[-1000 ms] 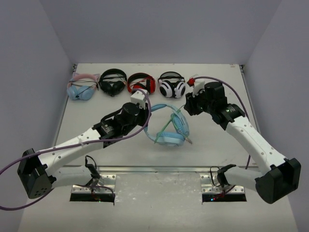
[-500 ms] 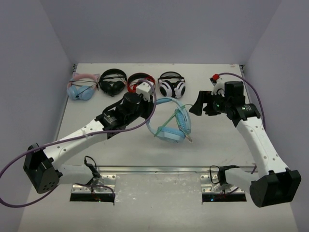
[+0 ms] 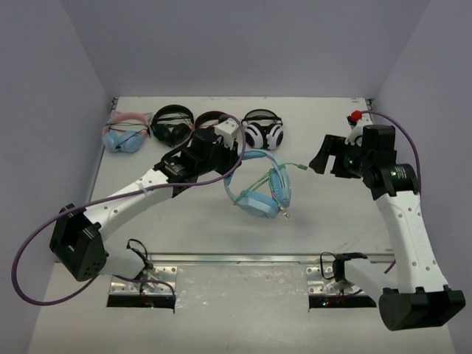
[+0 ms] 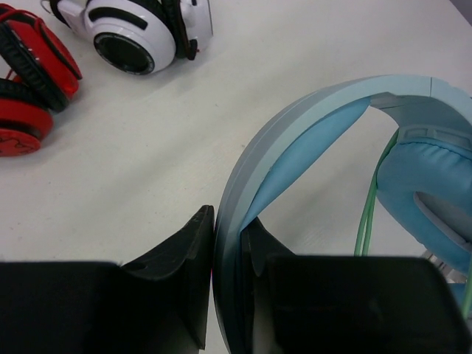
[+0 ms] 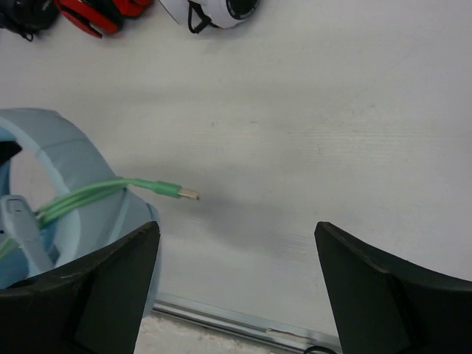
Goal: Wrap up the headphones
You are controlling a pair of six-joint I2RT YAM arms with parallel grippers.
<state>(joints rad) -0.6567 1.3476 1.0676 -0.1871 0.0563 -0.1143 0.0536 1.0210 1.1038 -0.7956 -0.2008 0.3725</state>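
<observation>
The sky-blue headphones [image 3: 259, 188] are held at the table's middle, their mint-green cable [image 3: 267, 177] wound round the ear cups. My left gripper [image 3: 237, 151] is shut on the blue headband [image 4: 295, 129], seen pinched between its jaws in the left wrist view. The cable's plug end [image 3: 304, 167] sticks out free to the right; it also shows in the right wrist view [image 5: 177, 193]. My right gripper [image 3: 322, 156] is open and empty, to the right of the plug and apart from it.
Along the back stand the pale blue pair with pink cat ears [image 3: 125, 134], a black pair [image 3: 172, 125], a red pair [image 3: 209, 122] and the white-and-black pair [image 3: 264, 131]. The table's metal front edge [image 3: 243, 258] runs below.
My right gripper let go near the headphones and drew back to the right and up, open. My left gripper carried the headband toward the back, turning the headphones.
</observation>
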